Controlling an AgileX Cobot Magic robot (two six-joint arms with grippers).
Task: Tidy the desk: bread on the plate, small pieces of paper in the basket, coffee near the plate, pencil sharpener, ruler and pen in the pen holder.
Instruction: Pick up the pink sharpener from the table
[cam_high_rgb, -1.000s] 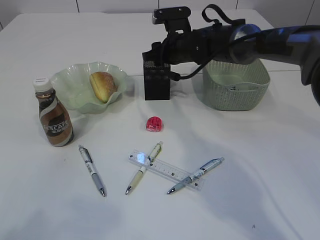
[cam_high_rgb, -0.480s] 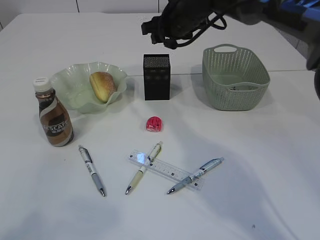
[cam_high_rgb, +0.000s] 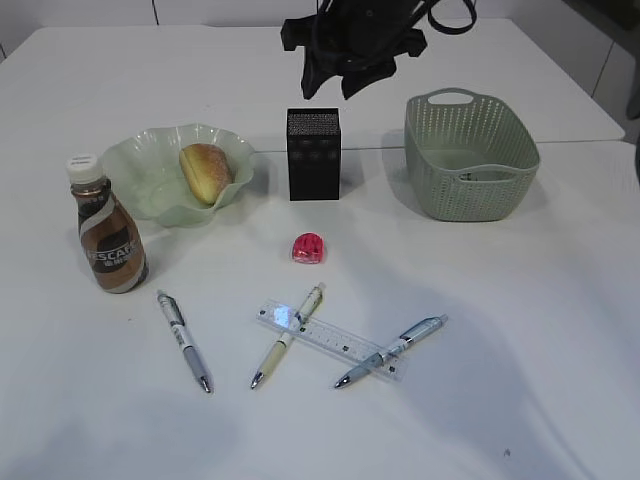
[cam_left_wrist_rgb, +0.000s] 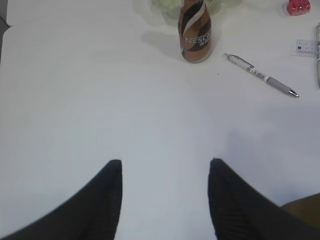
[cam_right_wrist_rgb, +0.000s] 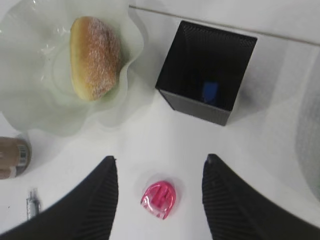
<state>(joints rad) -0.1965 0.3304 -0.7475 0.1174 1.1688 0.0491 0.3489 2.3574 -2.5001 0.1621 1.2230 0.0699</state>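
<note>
Bread: the roll (cam_high_rgb: 205, 171) lies inside the plate (cam_high_rgb: 140, 170), toward the counter's (cam_high_rgb: 520, 340) far left; the right wrist view shows it lengthwise on the wavy glass (cam_right_wrist_rgb: 95, 57).
Coffee: the bottle (cam_high_rgb: 107, 236) stands upright just in front of the plate's left side, close to it, white cap on.
Pen holder: the black mesh cup (cam_high_rgb: 314, 155) stands upright at the middle of the counter's far half, between plate and basket; seen from above, a small blue thing (cam_right_wrist_rgb: 209, 91) lies at its bottom, what it is I cannot tell.
Basket: the green basket (cam_high_rgb: 470, 155) sits right of the pen holder, a pale scrap (cam_high_rgb: 487, 176) inside.
Pencil sharpener: the pink sharpener (cam_high_rgb: 308, 248) lies on the counter in front of the pen holder, apart from it.
Ruler: the clear ruler (cam_high_rgb: 330, 338) lies near the front edge, crossed by the middle pen (cam_high_rgb: 287, 336) and the right pen (cam_high_rgb: 391, 351).
Left pen: it (cam_high_rgb: 184, 340) lies alone, in front of the coffee.
Right pincer: it (cam_high_rgb: 335, 80) hangs released above the pen holder, its jaws apart and empty, the sharpener showing between them.
Left pincer: it (cam_left_wrist_rgb: 164, 200) is released over bare counter at the left, nothing between its jaws.
</note>
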